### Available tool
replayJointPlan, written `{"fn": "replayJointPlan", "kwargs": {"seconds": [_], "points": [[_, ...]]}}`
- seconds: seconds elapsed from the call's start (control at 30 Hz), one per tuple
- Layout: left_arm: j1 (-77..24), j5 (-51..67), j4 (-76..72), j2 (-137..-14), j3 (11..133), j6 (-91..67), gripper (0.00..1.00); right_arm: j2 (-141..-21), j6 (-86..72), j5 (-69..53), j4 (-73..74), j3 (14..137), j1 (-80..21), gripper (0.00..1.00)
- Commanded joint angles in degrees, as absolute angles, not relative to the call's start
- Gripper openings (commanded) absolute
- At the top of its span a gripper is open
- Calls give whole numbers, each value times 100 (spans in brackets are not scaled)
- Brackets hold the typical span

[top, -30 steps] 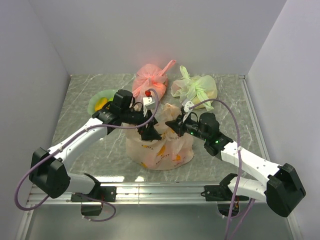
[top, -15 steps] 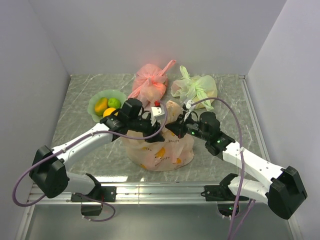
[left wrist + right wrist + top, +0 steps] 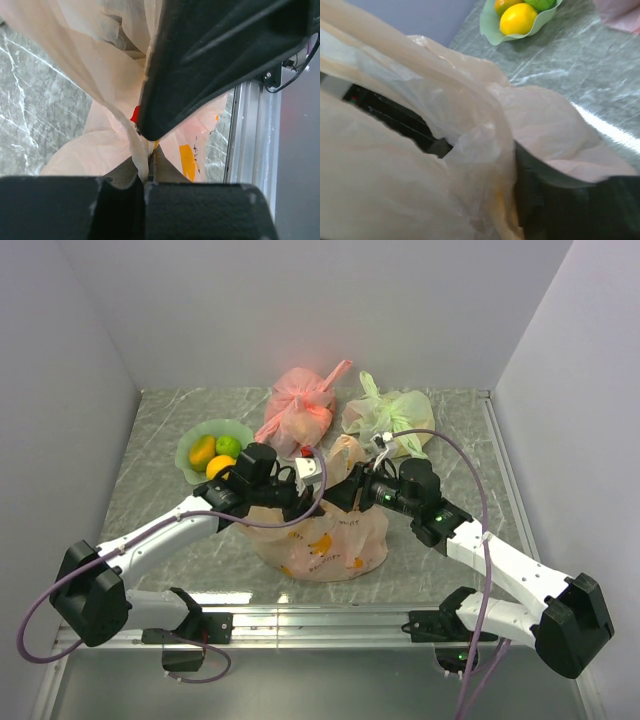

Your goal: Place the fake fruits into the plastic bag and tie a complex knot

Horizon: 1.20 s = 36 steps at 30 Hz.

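Both grippers have stayed together over the bag (image 3: 360,532) since a second ago, and the left arm has uncovered the dish (image 3: 236,427). Left gripper (image 3: 300,496): jaws closed, pinching a fold of film at the bag's top. Right gripper (image 3: 348,492): just beside it, draped in film; its jaws are parted. The bag stands mid-table between the arms. Three fruits (image 3: 215,452) lie in the dish, behind and to its left.
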<state>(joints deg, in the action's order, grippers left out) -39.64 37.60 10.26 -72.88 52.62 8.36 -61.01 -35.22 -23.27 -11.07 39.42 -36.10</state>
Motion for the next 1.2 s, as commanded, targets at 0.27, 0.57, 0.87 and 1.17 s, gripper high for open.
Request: {"fn": "replayJointPlan", "kwargs": {"seconds": [0.27,0.57,0.87,1.17], "points": [[-4086,3595,519,-7304,5353,563,1,-6292,-4604,-1628,-1170,4455,-3621,92],[-4430,2962,413,-7347,5317,510,1,-6574,-4458,-976,-871,4483,-3752,81],[-4684,2646,185,-7347,4589,457,3,-6706,-3595,-711,-290,3420,-3876,22],[-4896,2374,-298,-8331,4175,194,1,-7645,-3630,-897,-1133,3313,-3832,0]]}}
